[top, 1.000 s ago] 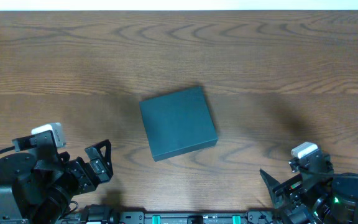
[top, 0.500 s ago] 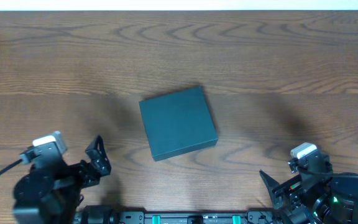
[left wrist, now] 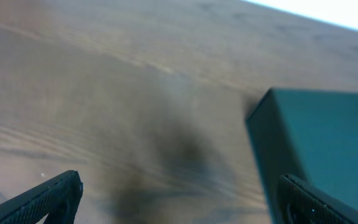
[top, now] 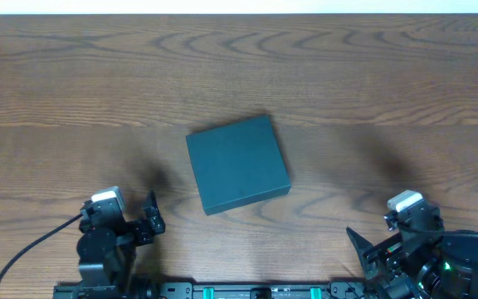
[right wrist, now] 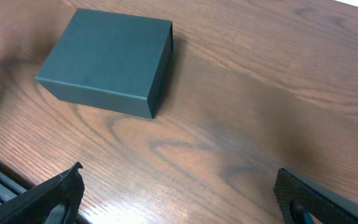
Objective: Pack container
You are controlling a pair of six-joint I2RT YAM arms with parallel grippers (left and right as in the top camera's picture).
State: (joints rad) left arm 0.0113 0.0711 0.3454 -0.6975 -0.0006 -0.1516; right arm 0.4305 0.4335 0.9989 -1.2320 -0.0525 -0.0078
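Observation:
The container is a matte dark teal box with its lid closed, lying flat in the middle of the wooden table. My left gripper is open and empty at the front edge, to the box's lower left and apart from it. In the blurred left wrist view the box is ahead on the right, and the gripper has its fingers spread wide. My right gripper is open and empty at the front right. In the right wrist view the box lies far ahead on the left of the open gripper.
The brown wood table carries nothing else that I can see. The arm bases and a rail with teal parts run along the front edge. A cable trails left from the left arm.
My left arm has moved right along the front edge and turned toward the box. The right arm and the box have not moved.

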